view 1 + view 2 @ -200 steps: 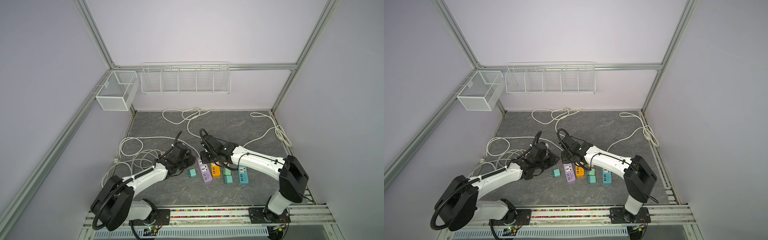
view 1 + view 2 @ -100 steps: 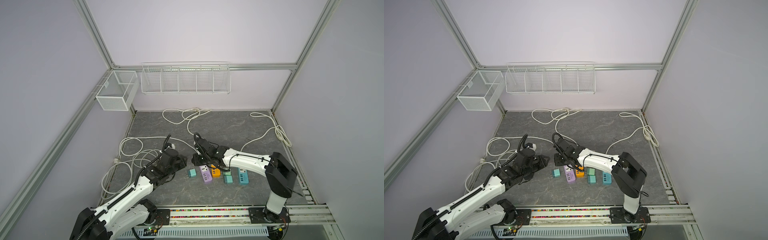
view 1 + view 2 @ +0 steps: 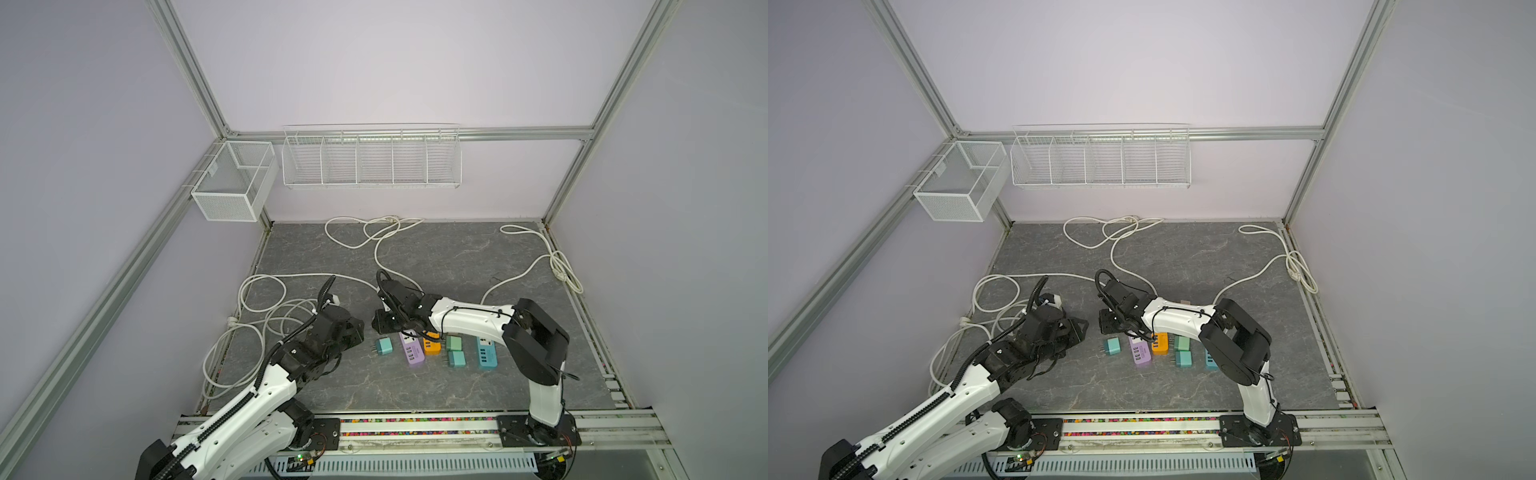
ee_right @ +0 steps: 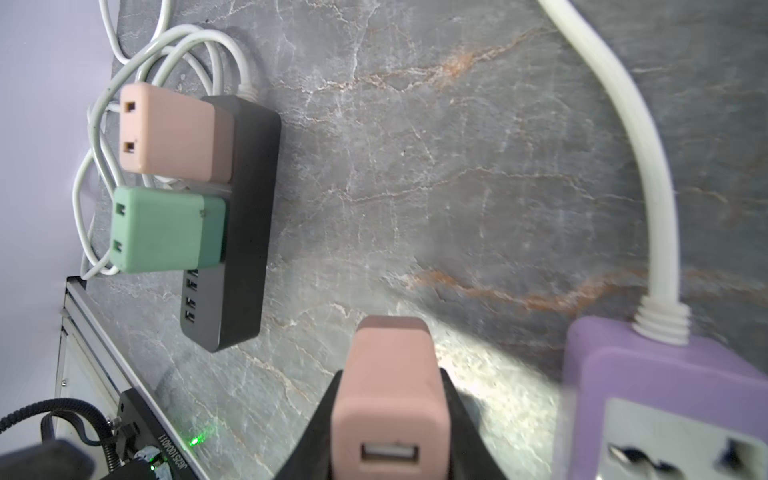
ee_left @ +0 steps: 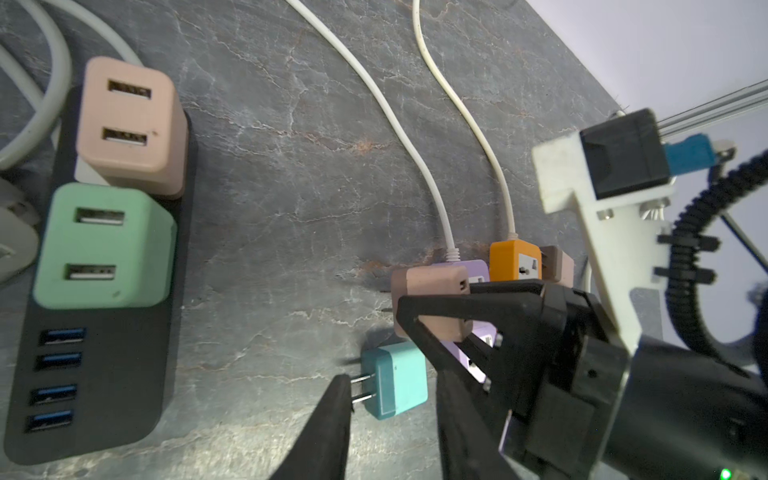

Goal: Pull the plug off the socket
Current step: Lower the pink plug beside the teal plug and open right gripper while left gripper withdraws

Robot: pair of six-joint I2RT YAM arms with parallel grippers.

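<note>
black strip (image 5: 104,374): pink plug (image 5: 129,124), green plug (image 5: 104,245) | right fingers (image 4: 322,428): loose pink plug (image 4: 390,386)

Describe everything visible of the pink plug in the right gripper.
The pink plug is a small matte plastic block with rounded edges and one USB port on the end facing the right wrist camera. The right gripper is shut on it, black fingers pressing opposite sides. It hangs beside the purple socket strip, apart from it; its two prongs show in the left wrist camera.
</note>
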